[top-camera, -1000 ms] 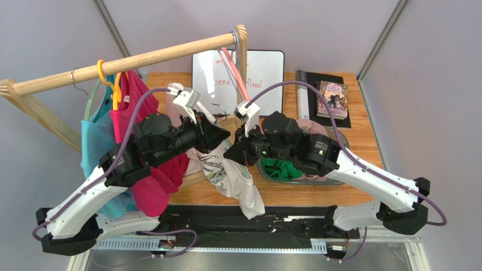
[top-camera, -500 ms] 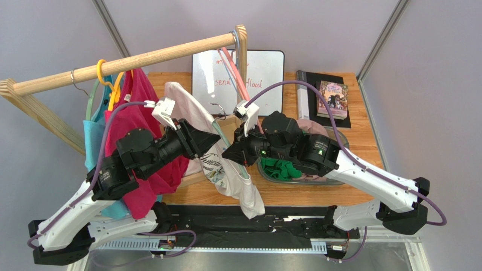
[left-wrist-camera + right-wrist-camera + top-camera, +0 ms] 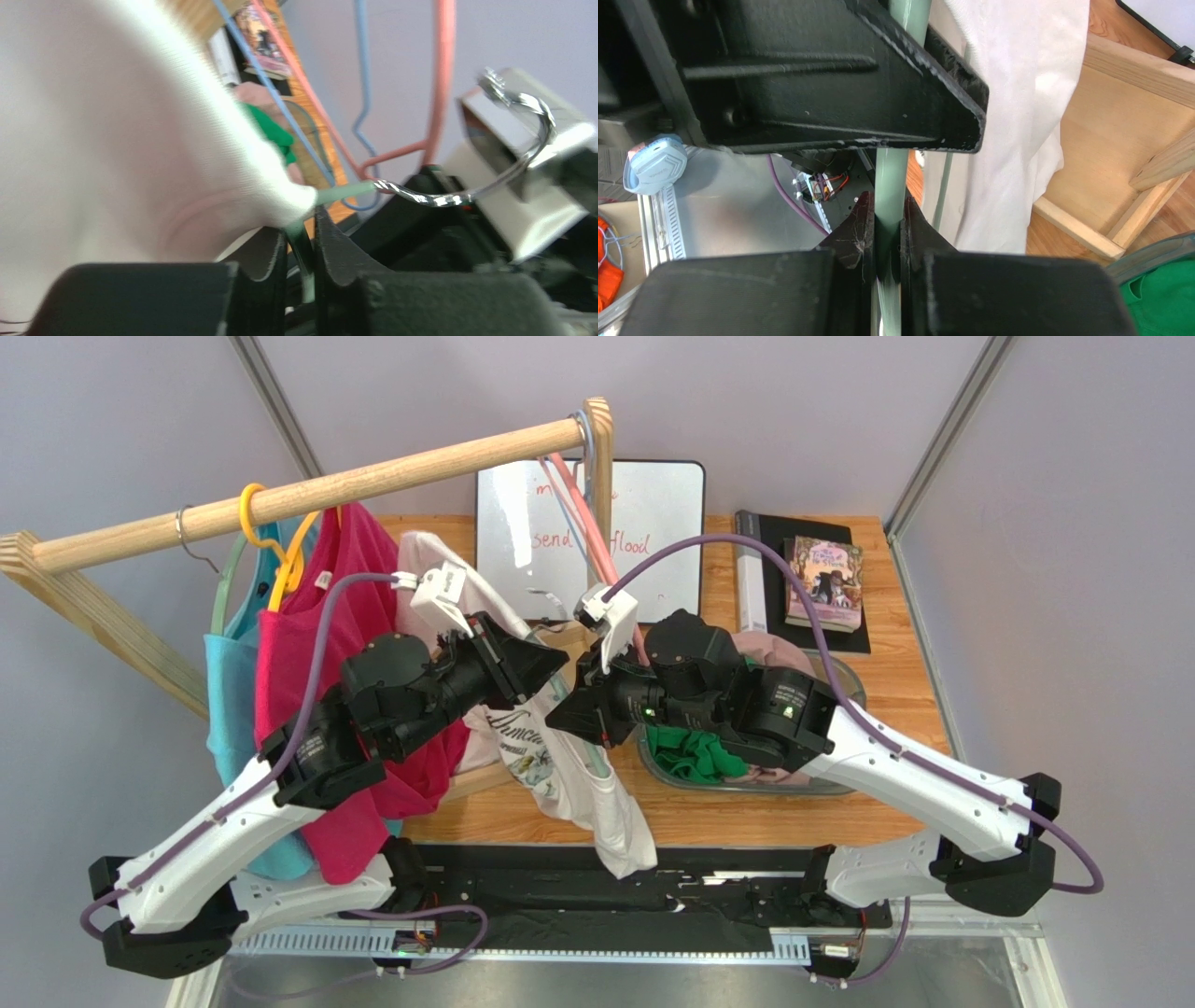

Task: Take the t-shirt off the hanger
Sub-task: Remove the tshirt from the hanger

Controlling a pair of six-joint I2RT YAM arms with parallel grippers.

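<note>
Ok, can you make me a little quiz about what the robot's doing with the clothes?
1. True or false: the right gripper is clamped on the pale green hanger.
2. What colour is the t-shirt on that hanger? A white, B black, C yellow.
3. Fill in: beside the blue top on the wooden rail hangs a ___ top.
Key: 1 true; 2 A; 3 pink.
</note>
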